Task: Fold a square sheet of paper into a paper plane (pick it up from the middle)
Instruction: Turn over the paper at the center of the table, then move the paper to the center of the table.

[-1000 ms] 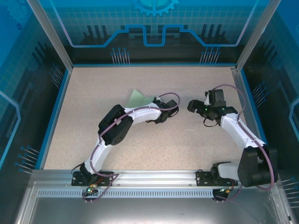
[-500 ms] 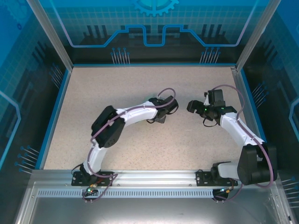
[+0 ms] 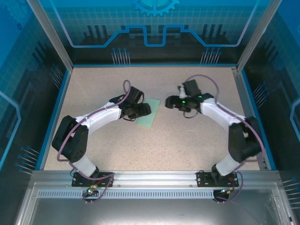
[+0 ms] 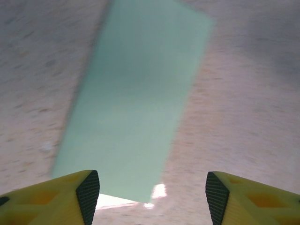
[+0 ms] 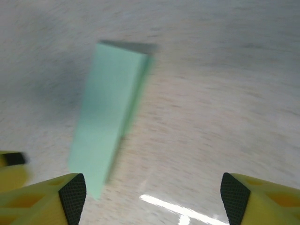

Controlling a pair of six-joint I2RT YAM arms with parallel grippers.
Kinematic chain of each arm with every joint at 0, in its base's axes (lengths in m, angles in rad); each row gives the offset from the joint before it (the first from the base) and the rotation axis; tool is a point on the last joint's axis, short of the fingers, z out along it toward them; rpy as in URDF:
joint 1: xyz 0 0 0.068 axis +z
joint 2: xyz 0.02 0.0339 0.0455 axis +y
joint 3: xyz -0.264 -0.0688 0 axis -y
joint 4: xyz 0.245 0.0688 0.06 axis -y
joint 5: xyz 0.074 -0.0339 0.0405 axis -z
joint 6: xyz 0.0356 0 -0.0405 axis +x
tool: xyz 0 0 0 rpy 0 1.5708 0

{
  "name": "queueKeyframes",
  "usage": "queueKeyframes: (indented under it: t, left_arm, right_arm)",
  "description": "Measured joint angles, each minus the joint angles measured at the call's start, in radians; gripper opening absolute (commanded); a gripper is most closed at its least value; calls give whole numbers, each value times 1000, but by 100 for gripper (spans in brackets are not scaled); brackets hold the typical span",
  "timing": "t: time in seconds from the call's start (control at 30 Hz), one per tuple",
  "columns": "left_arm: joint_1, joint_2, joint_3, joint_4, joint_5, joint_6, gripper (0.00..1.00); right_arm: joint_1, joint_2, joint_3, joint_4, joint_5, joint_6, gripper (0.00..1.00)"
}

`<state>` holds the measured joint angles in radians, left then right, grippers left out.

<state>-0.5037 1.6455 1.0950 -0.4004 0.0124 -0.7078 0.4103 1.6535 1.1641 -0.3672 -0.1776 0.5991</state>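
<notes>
1. Mint-green sheet of paper (image 3: 151,115), folded to a narrow strip, lay mid-way across the speckled table (image 3: 187,140).
2. The left gripper (image 3: 145,111) hung over its left edge, jaws apart, clamping nothing.
3. The right gripper (image 3: 167,103) was just right of it, jaws apart, empty.

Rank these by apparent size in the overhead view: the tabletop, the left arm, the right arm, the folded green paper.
1. tabletop, by far the largest.
2. left arm and right arm: they look alike, so not ranked.
3. folded green paper, smallest, partly hidden by the left gripper.
</notes>
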Motion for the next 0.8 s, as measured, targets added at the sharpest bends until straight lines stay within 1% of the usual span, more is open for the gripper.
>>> queueKeyframes:
  t: [0.1,0.2,0.3,0.4,0.6,0.73,0.8]
  left_arm:
    - [64,-8,-98,34,32,-52,48]
    - [101,-27,-158,49,51,-80,46]
    - [113,-45,-175,64,65,-92,46]
    - [115,-55,-176,83,75,-100,46]
    - [115,-57,-176,96,83,-103,46]
    - [116,-57,-176,96,83,-104,45]
    - [116,-57,-176,97,84,-103,45]
  right_arm:
    - [98,162,145,10,-29,25,60]
    - [167,307,275,7,-51,41,59]
    - [200,427,391,-23,-62,49,59]
    - [206,516,480,-59,-62,49,58]
    - [205,595,533,-134,-63,27,58]
    - [204,596,533,-153,-71,-45,59]
    - [201,581,506,-149,-85,-99,59]
